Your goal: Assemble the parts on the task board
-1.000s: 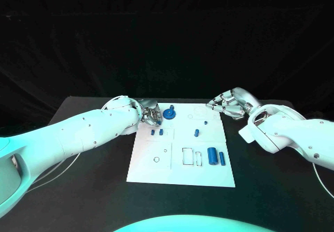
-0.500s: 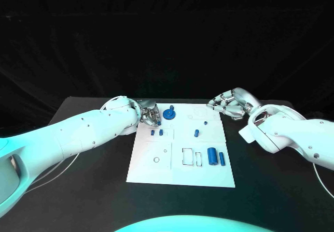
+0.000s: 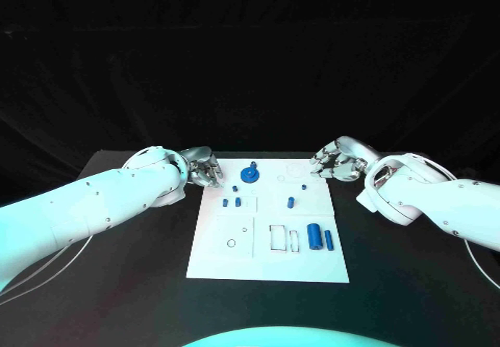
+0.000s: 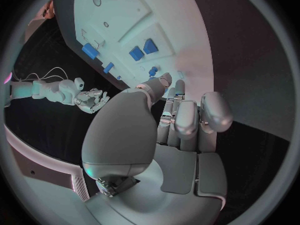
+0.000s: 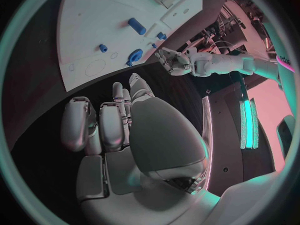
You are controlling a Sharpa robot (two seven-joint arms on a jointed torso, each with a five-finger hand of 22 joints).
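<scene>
Head view: white board (image 3: pixel 224 253) lies mid-tabletop (image 3: pixel 115 289), blue parts (image 3: pixel 313 237) scattered on it. Left hand (image 3: pixel 201 172), curled and holding nothing, sits at the board's far-left corner; right hand (image 3: pixel 329 163), likewise clenched, sits at its far-right corner.

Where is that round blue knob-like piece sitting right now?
In the head view the round blue piece stands near the task board's far edge, toward its left side, just right of the left hand.

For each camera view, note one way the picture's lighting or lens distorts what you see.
Head view: teal light tints both arms. Left wrist view: the fisheye bends the board's straight edges. Right wrist view: pink light falls on one side, and the board edge curves.
</scene>
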